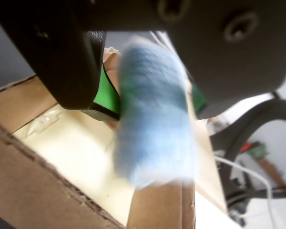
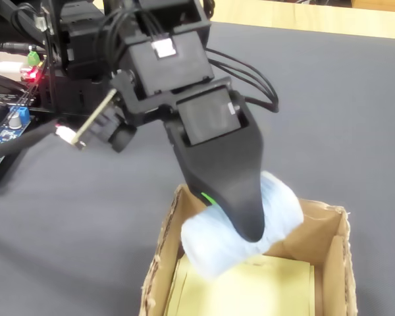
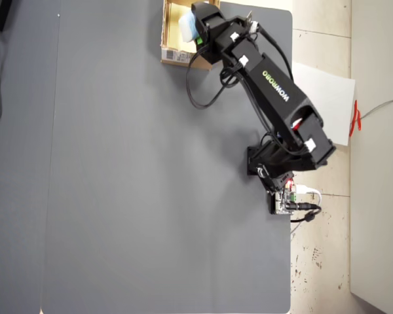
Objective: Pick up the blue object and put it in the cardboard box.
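The blue object (image 2: 240, 227) hangs over the open mouth of the cardboard box (image 2: 332, 247), pinched across its middle and not yet resting on the pale floor inside. In the fixed view its two fluffy ends bulge out at about 8 and 2 o'clock from the black jaw that crosses it; in the wrist view it fills the centre, blurred, with the box's tan floor showing at 8 o'clock below it. It looks light and very soft: the bulging ends suggest it squashes readily under the jaws, so it should drop without harm, though a fuzzy surface may cling to the green pads for a moment. The middle, where it is taken now, seems the sensible place to hold it.

The gripper (image 1: 150, 102) is clenched on that block, one jaw on each side in the wrist view. In the overhead view the box sits at 12 o'clock on the dark grey bench (image 3: 118, 183), with the arm (image 3: 275, 85) reaching to it from its base near 4 o'clock.
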